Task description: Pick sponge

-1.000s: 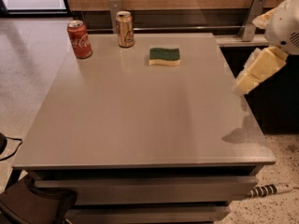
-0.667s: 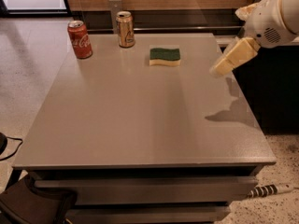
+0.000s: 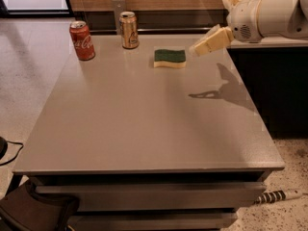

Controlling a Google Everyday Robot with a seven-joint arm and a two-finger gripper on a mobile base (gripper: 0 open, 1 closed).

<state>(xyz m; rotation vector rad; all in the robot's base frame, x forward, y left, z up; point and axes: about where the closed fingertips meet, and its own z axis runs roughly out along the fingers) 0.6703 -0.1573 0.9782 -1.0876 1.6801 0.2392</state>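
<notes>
The sponge lies flat on the grey table toward its far middle, dark green top up over pale yellow foam. My gripper reaches in from the upper right on a white arm. It hangs above the table just right of the sponge and a little above it, apart from it. Its cream fingers point down and left toward the sponge. Its shadow falls on the table to the right.
A red cola can stands at the far left of the table. A tan can stands at the far edge, left of the sponge. A dark counter borders the table's right side. A wooden wall runs behind.
My gripper has moved left and farther away across the table's right side, from beside the right edge to just right of the sponge. The sponge and cans have not moved.
</notes>
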